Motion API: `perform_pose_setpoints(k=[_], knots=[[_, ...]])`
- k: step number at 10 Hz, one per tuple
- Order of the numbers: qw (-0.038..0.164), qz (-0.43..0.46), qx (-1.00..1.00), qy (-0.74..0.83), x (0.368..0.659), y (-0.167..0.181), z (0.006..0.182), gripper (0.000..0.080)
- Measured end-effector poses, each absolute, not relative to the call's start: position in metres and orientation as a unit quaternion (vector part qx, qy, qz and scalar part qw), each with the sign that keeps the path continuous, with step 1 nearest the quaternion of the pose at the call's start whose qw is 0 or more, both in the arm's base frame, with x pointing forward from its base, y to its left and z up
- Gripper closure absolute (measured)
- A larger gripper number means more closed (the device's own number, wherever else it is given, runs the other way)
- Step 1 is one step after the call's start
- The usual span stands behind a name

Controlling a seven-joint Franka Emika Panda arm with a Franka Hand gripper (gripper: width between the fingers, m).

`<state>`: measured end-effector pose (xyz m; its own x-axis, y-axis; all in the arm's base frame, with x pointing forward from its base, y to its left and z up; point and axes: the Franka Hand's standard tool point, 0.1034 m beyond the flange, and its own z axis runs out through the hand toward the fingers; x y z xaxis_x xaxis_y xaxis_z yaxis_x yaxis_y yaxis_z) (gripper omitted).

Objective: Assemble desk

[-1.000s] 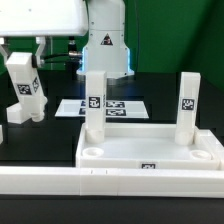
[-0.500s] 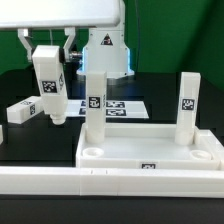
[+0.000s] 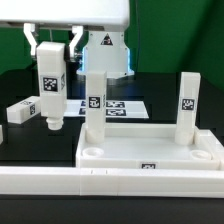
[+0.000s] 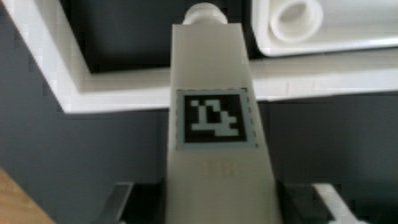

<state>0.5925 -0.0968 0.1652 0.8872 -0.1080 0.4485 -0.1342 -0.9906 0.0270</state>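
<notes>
The black table carries everything. On it, toward 4 o'clock in the exterior view, lies the white desk tabletop, a shallow tray with a raised rim and round corner sockets. A long white rail runs along the table's 6 o'clock edge, just in front of the tray. The marker board lies flat past the tray, toward 12 o'clock.

Two legs stand upright in the tray's far corners: the first leg at its 10 o'clock corner and the second leg at its 2 o'clock corner. A loose leg lies on its side at the table's 9 o'clock side.

My gripper hangs at 10 o'clock, closed on the top of the held leg, which points straight down, its lower tip clear of the table and beside the first leg. In the wrist view the held leg shows its square tag, with my fingers pressed on either side of it.
</notes>
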Motion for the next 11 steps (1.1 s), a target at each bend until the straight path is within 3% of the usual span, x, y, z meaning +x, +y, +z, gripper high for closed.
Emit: perform_pose_setpoints(k=[2, 6, 11], knots=[[0.018, 0.235, 0.969, -0.067, 0.598, -0.069, 0.165, 0.0509], [0.019, 0.236, 0.969, -0.072, 0.598, -0.071, 0.164, 0.0509], [-0.015, 0.243, 0.967, -0.071, 0.621, 0.019, 0.162, 0.0509]])
